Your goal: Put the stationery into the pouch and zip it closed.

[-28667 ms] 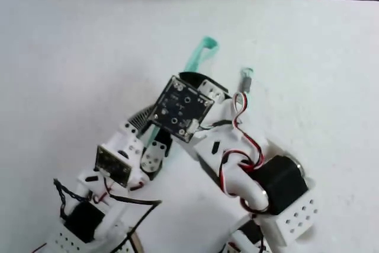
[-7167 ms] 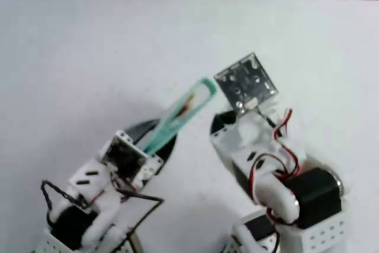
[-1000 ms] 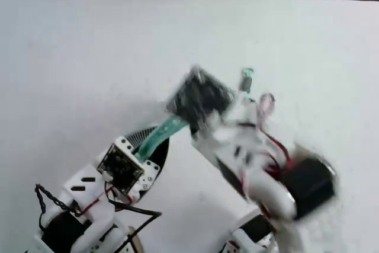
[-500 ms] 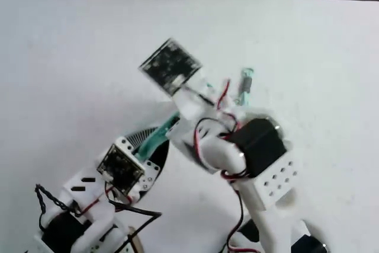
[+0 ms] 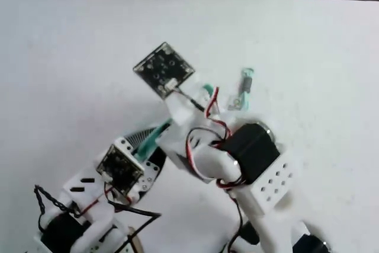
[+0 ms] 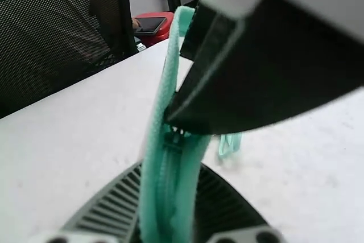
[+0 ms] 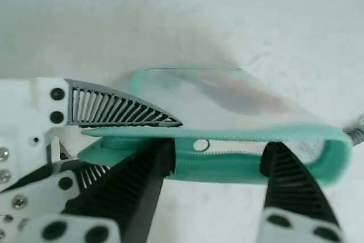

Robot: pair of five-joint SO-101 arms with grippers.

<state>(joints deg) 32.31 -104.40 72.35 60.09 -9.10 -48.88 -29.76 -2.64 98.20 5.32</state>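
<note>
The teal pouch [image 5: 155,137] stands on edge, tilted up from the table, with my left gripper [image 5: 151,141] shut on its near end. In the left wrist view the zip edge [image 6: 170,140] rises from between the ribbed fingers [image 6: 114,203]. My right gripper [image 7: 219,163] is open and straddles the zip strip [image 7: 239,157], with the ring pull [image 7: 200,145] just ahead of its fingers. The pouch's clear side [image 7: 227,98] faces up. A small greenish stationery piece [image 5: 246,79] lies on the table beyond the right arm, and another [image 5: 235,103] sits close to it.
The white table [image 5: 71,57] is bare to the left and at the back. The right arm's body [image 5: 249,158] crowds the space beside the pouch. A dark mesh chair [image 6: 57,38] stands past the table's edge.
The right arm has swung left and forward over the pouch, so its open gripper now sits across the zip. The left gripper has kept hold of the pouch in place.
</note>
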